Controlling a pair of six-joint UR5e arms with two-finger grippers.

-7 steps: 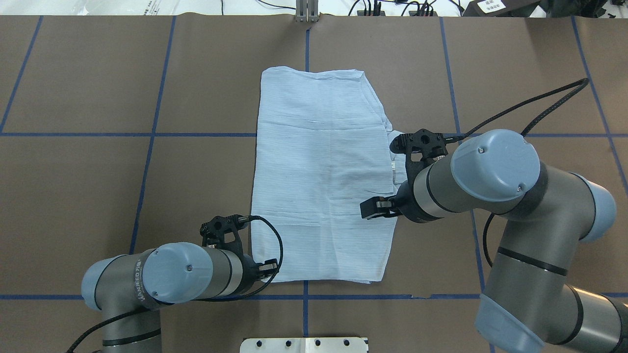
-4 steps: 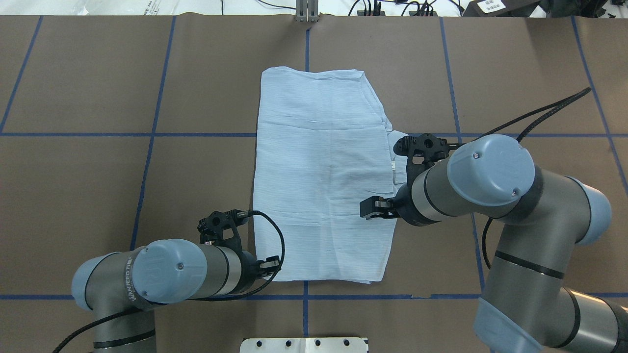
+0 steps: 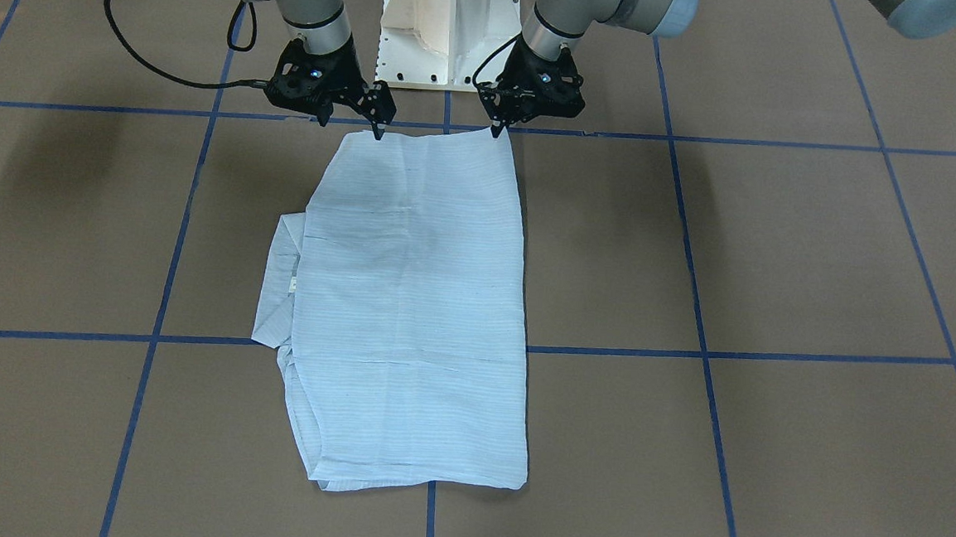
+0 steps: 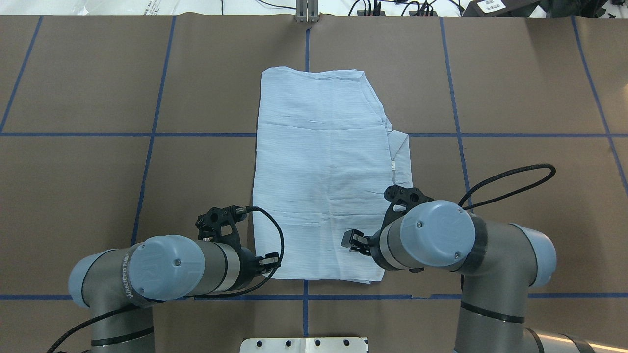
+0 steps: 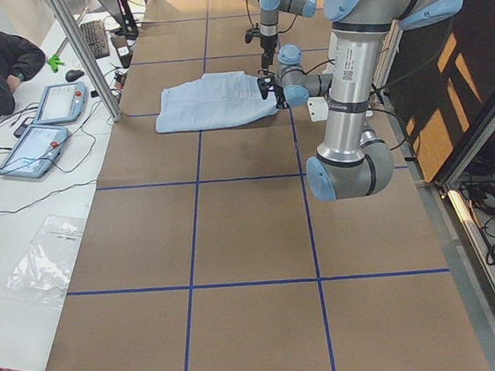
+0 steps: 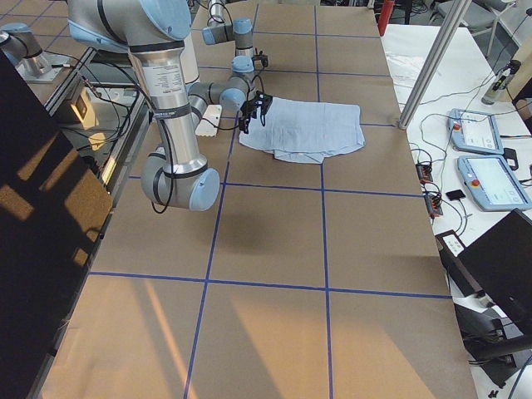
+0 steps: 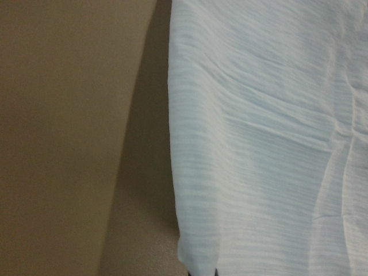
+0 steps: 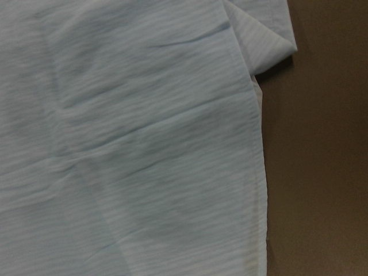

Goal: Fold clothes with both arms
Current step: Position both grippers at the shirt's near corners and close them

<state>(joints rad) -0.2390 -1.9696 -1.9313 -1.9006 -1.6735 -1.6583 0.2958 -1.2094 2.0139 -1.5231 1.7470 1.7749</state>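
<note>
I have the light-blue striped shirt (image 3: 410, 297) lying flat on the brown table (image 3: 777, 262), folded into one long panel that runs straight away from both sets of jaws. Each gripper stands at a corner of the shirt's nearest edge. The right gripper (image 3: 350, 124) has its fingers spread apart: one tip is above the cloth near the corner, the other is outboard over bare table. The left gripper (image 3: 499, 129) points its tips down onto the opposite corner, but I cannot tell whether they are pinched on the cloth or only resting there. Farther out from the right jaws, an underlying folded layer (image 4: 401, 152) juts sideways past the panel's edge. Both wrist cameras show only wrinkled cloth and its border against the table.
</note>
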